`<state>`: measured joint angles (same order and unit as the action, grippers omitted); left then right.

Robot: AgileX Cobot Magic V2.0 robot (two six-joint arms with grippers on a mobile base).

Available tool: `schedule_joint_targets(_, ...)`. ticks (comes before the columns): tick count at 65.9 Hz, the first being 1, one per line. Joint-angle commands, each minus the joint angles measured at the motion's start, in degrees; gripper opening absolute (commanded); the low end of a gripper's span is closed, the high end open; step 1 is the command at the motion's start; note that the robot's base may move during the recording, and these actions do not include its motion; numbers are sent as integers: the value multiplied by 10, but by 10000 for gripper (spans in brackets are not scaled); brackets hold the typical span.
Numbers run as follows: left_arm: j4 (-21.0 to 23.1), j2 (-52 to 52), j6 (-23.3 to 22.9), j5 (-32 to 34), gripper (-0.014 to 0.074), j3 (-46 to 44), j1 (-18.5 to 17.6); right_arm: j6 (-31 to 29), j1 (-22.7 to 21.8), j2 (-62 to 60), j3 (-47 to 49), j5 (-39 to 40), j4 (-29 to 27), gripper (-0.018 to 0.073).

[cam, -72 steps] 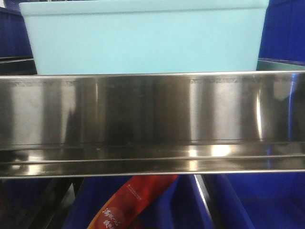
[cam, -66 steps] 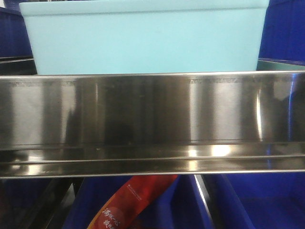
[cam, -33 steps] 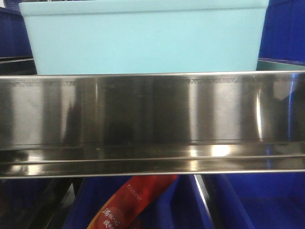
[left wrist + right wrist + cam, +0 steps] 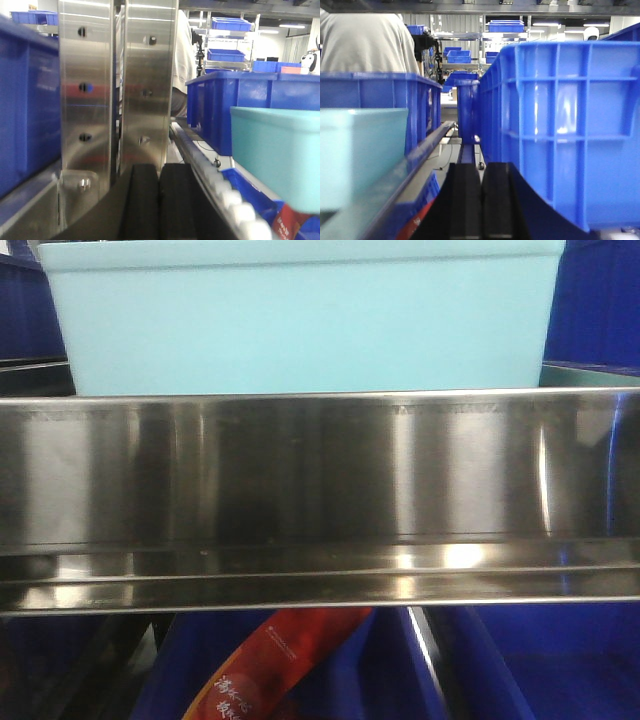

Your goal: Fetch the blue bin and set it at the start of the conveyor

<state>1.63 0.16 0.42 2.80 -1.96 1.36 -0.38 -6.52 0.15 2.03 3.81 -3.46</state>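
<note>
Across the middle of the front view, you have a broad stainless-steel shelf rail (image 4: 320, 500), brushed and mirror-bright, running edge to edge with a stepped lip along its lower side. Directly behind and above it sits the pale aqua plastic bin (image 4: 300, 330): rectangular, with smooth matte walls tapering slightly downward and a thin rim at the top. Its base is hidden by the rail, so you cannot confirm what it rests on, though it appears to sit on that shelf level.

In the right wrist view, a royal-blue ribbed plastic crate (image 4: 570, 130) fills the right side, glossy and gridded with moulded ribs. The aqua bin lies at the left edge, with a lower blue crate behind it.

In the left wrist view, two perforated steel uprights (image 4: 150, 85) stand ahead. The aqua bin is to the right, above a row of white rollers (image 4: 225, 192).

The left gripper (image 4: 159, 172) shows two black fingers pressed together, with only a thin seam between them. The right gripper (image 4: 481, 172) is the same, closed on itself. Neither touches the bin.

Below the rail, a red printed packet (image 4: 275, 665) lies in a blue crate.
</note>
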Motion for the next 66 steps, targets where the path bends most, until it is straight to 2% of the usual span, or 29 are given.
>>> schedule_joint_targets(1,-22,-2,1,-28,-111,-56,-3,-2,-1,-2,62,-26,-15,-144)
schedule_joint_targets(5,-37,-2,1,-81,-101,-99,-3,-2,-1,-2,117,-77,-15,-76)
schedule_joint_targets(12,-39,24,1,-164,15,-186,-3,-2,-1,33,197,-145,-15,200)
schedule_joint_targets(15,-35,43,1,-191,132,-219,-3,-2,-1,59,230,-155,-15,357)
schedule_joint_targets(22,-3,74,1,-188,370,-255,-3,-2,-1,95,248,-151,-12,571)
schedule_joint_targets(28,29,96,1,-182,491,-268,-6,-2,-1,119,250,-113,3,568)
schedule_joint_targets(33,33,123,5,-224,509,-289,-20,-2,-1,140,265,-124,3,568)
schedule_joint_targets(41,40,196,106,-302,508,-355,-54,-2,1,189,316,-197,3,568)
schedule_joint_targets(43,42,218,120,-320,508,-379,-67,-4,4,201,329,-212,3,568)
schedule_joint_targets(55,53,356,120,-383,508,-505,-147,-26,60,298,418,-279,3,568)
schedule_joint_targets(61,56,431,120,-413,508,-556,-173,-26,99,353,468,-315,3,568)
schedule_joint_targets(66,65,493,101,-436,508,-611,-182,-26,130,410,521,-354,3,568)
